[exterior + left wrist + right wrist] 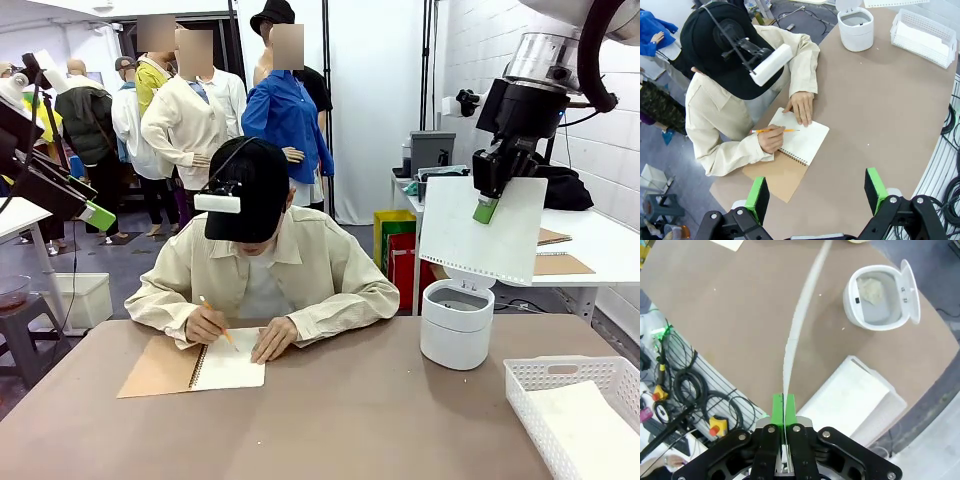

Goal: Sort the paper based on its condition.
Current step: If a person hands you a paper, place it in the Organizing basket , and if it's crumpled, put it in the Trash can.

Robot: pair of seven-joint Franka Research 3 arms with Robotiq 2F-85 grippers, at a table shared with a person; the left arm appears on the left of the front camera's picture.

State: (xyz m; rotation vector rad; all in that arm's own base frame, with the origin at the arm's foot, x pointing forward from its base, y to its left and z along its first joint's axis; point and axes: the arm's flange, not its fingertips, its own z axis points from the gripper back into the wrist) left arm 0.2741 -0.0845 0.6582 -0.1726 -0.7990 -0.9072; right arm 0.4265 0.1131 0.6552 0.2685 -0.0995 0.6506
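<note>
A white sheet of paper (482, 232) with a perforated lower edge hangs in the air at the upper right, with my right gripper (486, 208) shut on its top edge. The sheet hangs just above a round white bin (456, 325) with its lid open. In the right wrist view the paper (801, 315) shows edge-on, pinched between the green pads (778, 407). More flat white paper (590, 425) lies in the latticed basket (560, 368). My left gripper (817, 192) is open and empty, high over the table's left side (97, 214).
A person across the table writes with a pencil (775, 131) in a spiral notebook (230, 365) with a brown cover. The bin (880, 297) holds a crumpled wad (870, 289). The basket (850, 395) stands near the table's right front edge. Cables hang past that edge.
</note>
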